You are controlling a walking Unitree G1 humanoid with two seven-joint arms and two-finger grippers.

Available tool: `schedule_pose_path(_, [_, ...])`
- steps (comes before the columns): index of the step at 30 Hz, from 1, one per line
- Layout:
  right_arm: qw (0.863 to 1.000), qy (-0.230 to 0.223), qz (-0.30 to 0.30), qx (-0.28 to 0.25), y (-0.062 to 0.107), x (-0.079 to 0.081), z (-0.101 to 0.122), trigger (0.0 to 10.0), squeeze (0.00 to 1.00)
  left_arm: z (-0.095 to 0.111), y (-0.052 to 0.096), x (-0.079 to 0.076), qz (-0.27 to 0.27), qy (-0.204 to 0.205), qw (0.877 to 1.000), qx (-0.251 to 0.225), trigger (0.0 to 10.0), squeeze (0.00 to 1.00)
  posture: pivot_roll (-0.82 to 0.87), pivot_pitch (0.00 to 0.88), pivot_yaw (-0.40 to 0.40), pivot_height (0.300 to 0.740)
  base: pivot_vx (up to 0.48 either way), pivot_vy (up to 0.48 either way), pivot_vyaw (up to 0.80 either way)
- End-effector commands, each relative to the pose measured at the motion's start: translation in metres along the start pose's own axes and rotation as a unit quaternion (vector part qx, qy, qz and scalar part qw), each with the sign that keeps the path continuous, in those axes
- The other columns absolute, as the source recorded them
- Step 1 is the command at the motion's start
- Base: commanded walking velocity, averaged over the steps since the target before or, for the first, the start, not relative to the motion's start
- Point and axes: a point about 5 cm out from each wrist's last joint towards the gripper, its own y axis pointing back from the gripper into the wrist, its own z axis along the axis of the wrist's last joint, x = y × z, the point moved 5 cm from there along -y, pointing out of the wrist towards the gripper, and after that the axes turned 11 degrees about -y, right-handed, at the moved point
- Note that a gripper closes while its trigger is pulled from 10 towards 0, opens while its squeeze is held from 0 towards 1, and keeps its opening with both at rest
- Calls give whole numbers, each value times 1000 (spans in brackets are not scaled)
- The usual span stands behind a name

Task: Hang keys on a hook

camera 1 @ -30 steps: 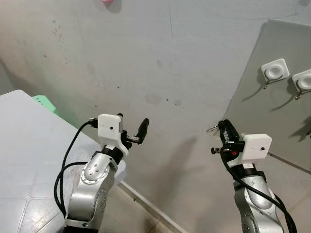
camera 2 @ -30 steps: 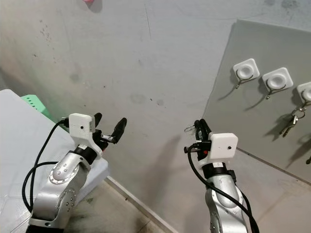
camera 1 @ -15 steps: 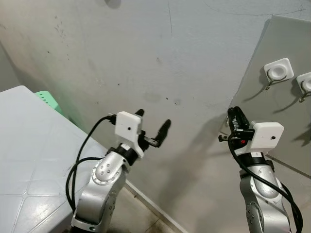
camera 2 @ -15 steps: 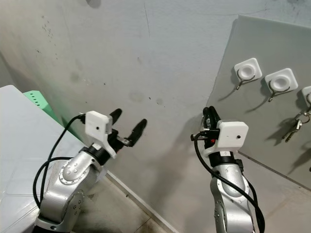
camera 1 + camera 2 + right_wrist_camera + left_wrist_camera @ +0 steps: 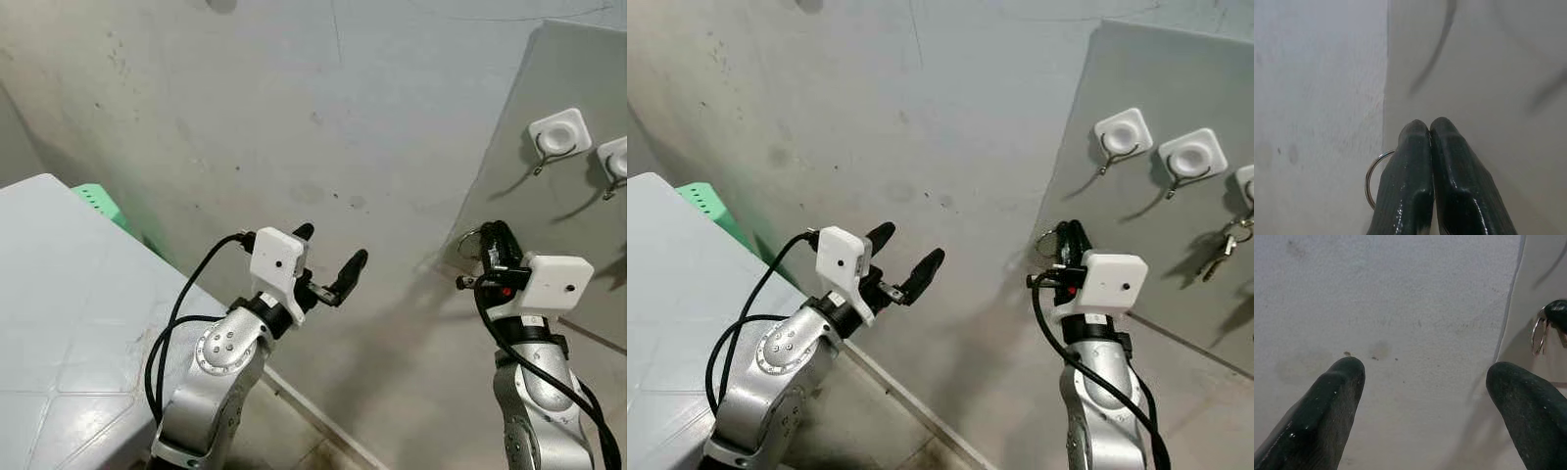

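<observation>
a grey wall is faced, with a paler grey panel (image 5: 1176, 245) mounted on its right side. 2 empty white hooks (image 5: 1117, 137) (image 5: 1191, 159) are seen on the panel, and farther right a third hook (image 5: 1246, 186) from which another set of keys (image 5: 1220, 253) hangs. the right gripper (image 5: 1073, 240) is raised with its 2 black fingers pressed together on a silver key ring (image 5: 1371, 178); the keys themselves cannot be made out. compared with 1 second earlier, this gripper has been carried rightward and closer, so that it is now seen against the panel's left edge, below and left of the nearest empty hook, not yet touching it. the left gripper (image 5: 328, 262) has also been moved rightward, its jaws spread wide and holding nothing, near the wall above a white table (image 5: 59, 284). the approach is judged underway; the ring has yet to be lifted up and right to the hook.
</observation>
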Motion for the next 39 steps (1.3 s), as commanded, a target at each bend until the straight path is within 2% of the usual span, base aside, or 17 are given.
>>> schedule_pose_path(1, [999, 6, -7, -33, -3, -3, 18, 10000, 0, 9, -3, -3, -15, -4, 1000, -13, 10000, 0, -23, 36, 7, 740, 0, 0, 0])
schedule_pose_path(8, [998, 15, 4, -67, -10, 1, 39, 10000, 0, 13, -6, -7, -30, -6, 999, -20, 10000, 0, -33, 36, 15, 740, 0, 0, 0])
schedule_pose_path(24, [994, 41, 7, -100, 0, 1, 56, 10000, 0, 16, -7, -7, -40, -10, 999, -29, 10000, 0, -43, 39, 28, 740, 0, 0, 0])
schedule_pose_path(30, [991, 58, 34, -118, 1, 14, 63, 10000, 0, 20, -6, -13, -57, -20, 998, -35, 10000, 0, -36, 46, 31, 740, 0, 0, 0])
schedule_pose_path(39, [987, 55, 48, -142, -5, 25, 75, 10000, 0, 23, -6, -18, -70, -30, 996, -38, 10000, 0, -30, 49, 30, 740, 0, 0, 0])
